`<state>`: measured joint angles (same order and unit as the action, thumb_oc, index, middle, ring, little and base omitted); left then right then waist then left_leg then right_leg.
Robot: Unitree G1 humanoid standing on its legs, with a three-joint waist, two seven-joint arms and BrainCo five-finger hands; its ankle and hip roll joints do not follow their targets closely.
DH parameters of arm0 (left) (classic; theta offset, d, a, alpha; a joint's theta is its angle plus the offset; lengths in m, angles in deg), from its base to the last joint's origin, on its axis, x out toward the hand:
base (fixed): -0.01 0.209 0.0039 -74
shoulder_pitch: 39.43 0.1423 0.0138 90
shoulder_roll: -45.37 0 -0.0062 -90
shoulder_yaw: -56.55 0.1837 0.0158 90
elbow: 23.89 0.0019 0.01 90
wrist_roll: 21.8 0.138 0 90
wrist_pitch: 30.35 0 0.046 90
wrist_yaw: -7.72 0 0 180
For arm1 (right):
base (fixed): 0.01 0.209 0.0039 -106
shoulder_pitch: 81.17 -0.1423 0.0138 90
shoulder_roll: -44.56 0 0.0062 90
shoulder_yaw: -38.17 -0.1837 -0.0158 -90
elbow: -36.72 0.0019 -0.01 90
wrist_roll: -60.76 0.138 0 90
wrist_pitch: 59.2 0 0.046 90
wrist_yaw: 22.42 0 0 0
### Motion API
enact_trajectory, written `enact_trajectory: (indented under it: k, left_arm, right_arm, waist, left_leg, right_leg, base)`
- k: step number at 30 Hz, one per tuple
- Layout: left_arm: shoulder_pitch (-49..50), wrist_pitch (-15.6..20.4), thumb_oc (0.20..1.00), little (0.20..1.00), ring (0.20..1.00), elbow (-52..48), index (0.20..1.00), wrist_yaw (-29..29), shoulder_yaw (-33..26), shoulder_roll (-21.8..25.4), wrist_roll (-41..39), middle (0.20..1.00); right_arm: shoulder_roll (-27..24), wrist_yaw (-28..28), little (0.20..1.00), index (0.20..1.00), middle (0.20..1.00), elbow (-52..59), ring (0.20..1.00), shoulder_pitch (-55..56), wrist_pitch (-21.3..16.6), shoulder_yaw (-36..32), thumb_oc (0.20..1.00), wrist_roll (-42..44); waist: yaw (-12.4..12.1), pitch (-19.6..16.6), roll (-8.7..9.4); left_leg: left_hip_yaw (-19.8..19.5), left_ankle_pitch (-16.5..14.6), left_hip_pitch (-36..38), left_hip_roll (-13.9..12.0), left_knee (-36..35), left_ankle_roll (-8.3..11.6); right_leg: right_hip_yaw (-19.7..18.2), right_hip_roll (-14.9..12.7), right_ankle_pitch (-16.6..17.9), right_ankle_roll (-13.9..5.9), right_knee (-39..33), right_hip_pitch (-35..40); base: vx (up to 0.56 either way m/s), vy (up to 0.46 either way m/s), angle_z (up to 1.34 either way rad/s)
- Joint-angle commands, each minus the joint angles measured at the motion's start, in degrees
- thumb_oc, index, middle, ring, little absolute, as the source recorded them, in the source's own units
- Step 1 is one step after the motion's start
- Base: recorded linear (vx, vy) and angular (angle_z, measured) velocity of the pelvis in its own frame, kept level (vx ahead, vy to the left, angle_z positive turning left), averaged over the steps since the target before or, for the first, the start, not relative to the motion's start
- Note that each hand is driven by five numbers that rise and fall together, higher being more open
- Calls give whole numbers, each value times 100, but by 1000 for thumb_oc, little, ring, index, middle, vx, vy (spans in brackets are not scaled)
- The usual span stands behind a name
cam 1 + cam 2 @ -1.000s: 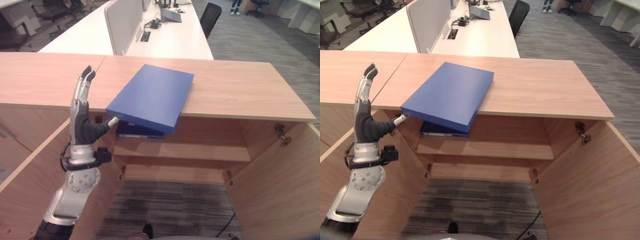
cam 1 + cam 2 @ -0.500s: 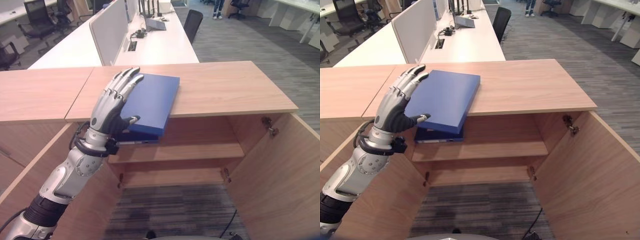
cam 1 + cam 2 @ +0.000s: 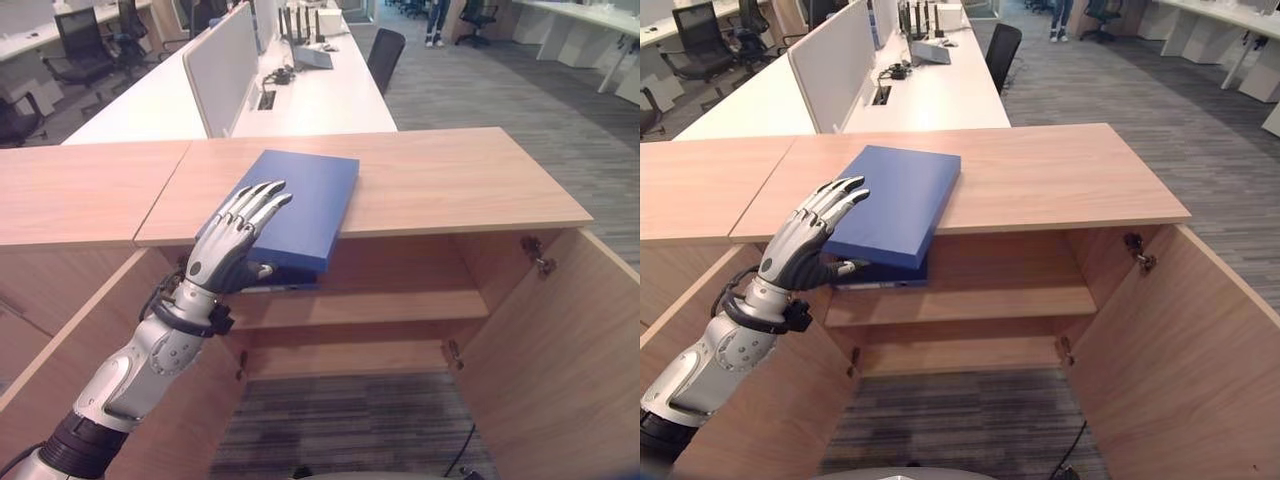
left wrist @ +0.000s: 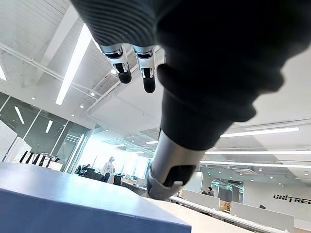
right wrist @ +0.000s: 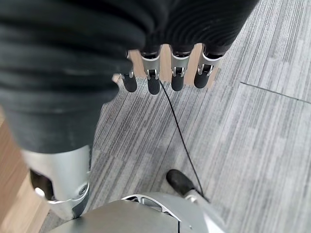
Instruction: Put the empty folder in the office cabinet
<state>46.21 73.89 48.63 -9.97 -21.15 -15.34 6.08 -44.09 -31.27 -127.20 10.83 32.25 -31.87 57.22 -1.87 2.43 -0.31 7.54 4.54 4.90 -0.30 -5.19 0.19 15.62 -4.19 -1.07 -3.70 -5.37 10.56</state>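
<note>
A blue folder (image 3: 305, 195) lies on the wooden cabinet top (image 3: 460, 180), and its near end juts out past the front edge. My left hand (image 3: 222, 252) reaches over the folder's near left corner. Its fingers are straight above the cover and its thumb sits at the edge below. In the left wrist view the folder's blue cover (image 4: 73, 206) stretches beneath the fingers (image 4: 146, 77). My right hand (image 5: 153, 80) hangs over the grey carpet with relaxed fingers and holds nothing.
The cabinet stands open, with one door swung out at the left (image 3: 60, 340) and one at the right (image 3: 570, 340). A second blue folder (image 3: 885, 277) lies on the upper shelf (image 3: 380, 305) under the overhang. White desks (image 3: 300, 90) and chairs stand behind.
My left hand went from standing upright beside the folder's corner to reaching over that corner, then dropped lower. The whole view has shifted as well.
</note>
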Motion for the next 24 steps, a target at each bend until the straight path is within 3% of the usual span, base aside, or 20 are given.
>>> enact_trajectory:
  k: [1, 7, 13, 24]
  left_arm:
    - [-150, 86, 1000, 1000, 1000, 41, 1000, -38, -441, -2, -229, 1000]
    - [-314, 8, 1000, 1000, 1000, 441, 1000, -55, -184, -151, -219, 1000]
    - [-821, -211, 1000, 1000, 1000, 1139, 1000, -424, 191, -214, 467, 1000]
    - [-1309, -299, 1000, 1000, 1000, 1401, 1000, -447, 609, -240, 886, 1000]
  right_arm:
    - [248, 156, 1000, 1000, 1000, -204, 1000, -3, -30, 254, 1000, -181]
    - [232, 136, 1000, 1000, 1000, -207, 1000, -13, -17, 270, 1000, -188]
    - [181, 76, 1000, 1000, 1000, -226, 1000, -19, -31, 293, 1000, -210]
    - [144, 7, 1000, 1000, 1000, -232, 1000, -2, -50, 276, 1000, -235]
  waist:
    - [47, 6, 277]
    - [69, 9, 278]
    - [122, -2, 279]
    - [218, -35, 265]
  left_leg:
    - [-311, -786, 295, 179, 19, -26]
    - [-302, -789, 299, 177, 19, -26]
    - [-288, -807, 326, 167, 19, -24]
    - [-240, -844, 352, 169, 19, -39]
  right_leg:
    - [57, 49, 175, -203, 37, -104]
    - [54, 45, 175, -201, 37, -97]
    - [34, 45, 177, -200, 37, -90]
    - [-12, 48, 176, -203, 37, -99]
  base:
    - [0, 0, 0]
    - [0, 0, 0]
    - [0, 0, 0]
    - [2, 1, -1]
